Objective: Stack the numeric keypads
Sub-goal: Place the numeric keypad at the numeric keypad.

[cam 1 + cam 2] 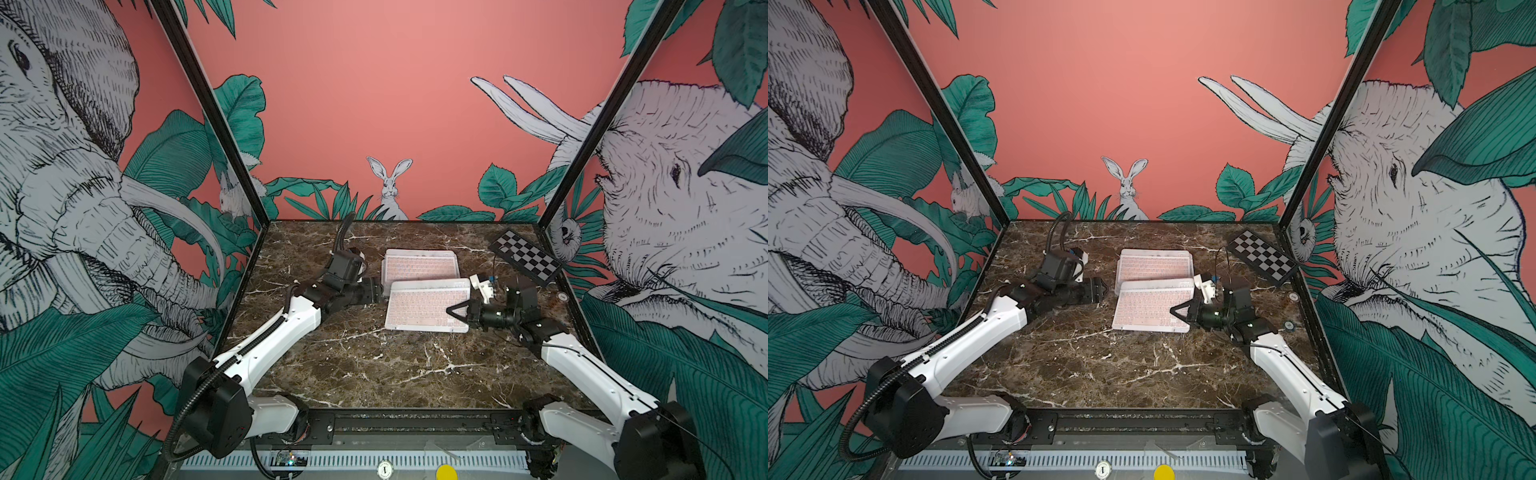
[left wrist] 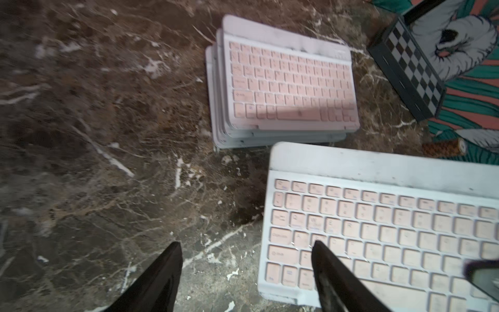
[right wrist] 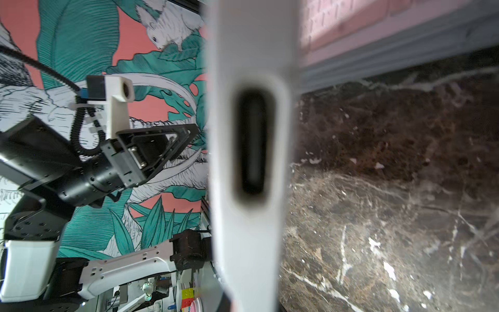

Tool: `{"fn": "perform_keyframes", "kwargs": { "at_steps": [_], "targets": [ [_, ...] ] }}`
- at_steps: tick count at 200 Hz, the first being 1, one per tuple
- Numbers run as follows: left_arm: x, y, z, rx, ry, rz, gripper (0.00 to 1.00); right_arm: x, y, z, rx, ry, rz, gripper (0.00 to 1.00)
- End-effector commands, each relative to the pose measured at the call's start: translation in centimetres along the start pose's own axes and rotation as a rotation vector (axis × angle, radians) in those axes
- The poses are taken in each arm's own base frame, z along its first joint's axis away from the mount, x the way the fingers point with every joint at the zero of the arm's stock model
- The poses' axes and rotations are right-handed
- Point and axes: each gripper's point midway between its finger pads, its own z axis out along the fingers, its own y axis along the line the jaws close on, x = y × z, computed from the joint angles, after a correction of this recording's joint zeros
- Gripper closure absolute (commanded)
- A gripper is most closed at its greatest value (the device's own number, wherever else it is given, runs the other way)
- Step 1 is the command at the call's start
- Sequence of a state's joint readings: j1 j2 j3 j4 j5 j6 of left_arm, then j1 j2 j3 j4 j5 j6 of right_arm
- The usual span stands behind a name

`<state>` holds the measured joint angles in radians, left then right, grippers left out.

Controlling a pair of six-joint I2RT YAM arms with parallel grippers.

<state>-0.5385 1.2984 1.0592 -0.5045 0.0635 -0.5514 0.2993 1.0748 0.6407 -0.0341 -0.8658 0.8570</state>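
Observation:
Several pink-keyed numeric keypads lie in a loose stack [image 1: 419, 266] [image 1: 1154, 266] [image 2: 289, 81] at the back middle of the marble table. One more pink keypad [image 1: 424, 307] [image 1: 1148, 309] [image 2: 391, 221] is held up in the air just in front of it. My right gripper [image 1: 451, 309] [image 1: 1173, 311] is shut on this keypad's right edge. That edge fills the middle of the right wrist view as a blurred white bar [image 3: 251, 243] and hides the fingers. My left gripper [image 1: 380, 291] [image 1: 1100, 289] [image 2: 247, 243] is open at the keypad's left edge, with one finger [image 2: 326, 270] over the keys and the other over bare table.
A black-and-white checkered board [image 1: 525, 255] [image 1: 1262, 255] [image 2: 405, 73] lies at the back right corner, near the right wall. Two small round things [image 1: 1293, 296] sit on the table by the right wall. Patterned walls enclose the table on three sides.

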Motion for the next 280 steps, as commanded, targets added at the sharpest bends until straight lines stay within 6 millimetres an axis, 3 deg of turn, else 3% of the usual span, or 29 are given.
{"fn": "perform_keyframes", "kwargs": {
  "at_steps": [1, 39, 91, 112, 141, 164, 216, 222, 280],
  "targets": [
    [-1.4, 0.8, -1.2, -0.057, 0.001, 0.041, 0.22, -2.9, 3.8, -0.7, -0.115, -0.033, -0.131, 1.00],
    [-3.8, 1.2, -1.7, -0.118, -0.027, 0.068, 0.22, -7.2, 4.1, -0.6, -0.135, -0.064, -0.179, 1.00],
    [-4.4, 1.9, -0.4, -0.146, -0.025, 0.040, 0.22, -13.0, 2.0, 1.0, -0.152, -0.079, -0.183, 1.00],
    [-4.3, 2.4, 0.1, -0.162, -0.009, 0.037, 0.22, -15.1, 0.6, 1.6, -0.154, -0.083, -0.175, 1.00],
    [-4.1, 2.6, 0.6, -0.174, 0.010, 0.031, 0.22, -17.4, -2.8, 3.6, -0.158, -0.069, -0.109, 1.00],
    [-3.7, 3.0, 0.9, -0.187, 0.024, 0.027, 0.22, -18.4, -5.1, 5.1, -0.151, -0.047, -0.075, 1.00],
    [-3.2, 3.7, 1.3, -0.215, 0.040, 0.023, 0.22, -19.3, -7.2, 7.2, -0.187, 0.013, -0.020, 1.00],
    [-3.1, 3.7, 1.4, -0.215, 0.045, 0.023, 0.22, -20.1, -6.5, 7.1, -0.200, 0.007, -0.037, 1.00],
    [-2.6, 3.8, 2.5, -0.215, 0.075, 0.023, 0.23, -19.1, -7.2, 7.6, -0.225, 0.057, 0.001, 1.00]
  ]
}}
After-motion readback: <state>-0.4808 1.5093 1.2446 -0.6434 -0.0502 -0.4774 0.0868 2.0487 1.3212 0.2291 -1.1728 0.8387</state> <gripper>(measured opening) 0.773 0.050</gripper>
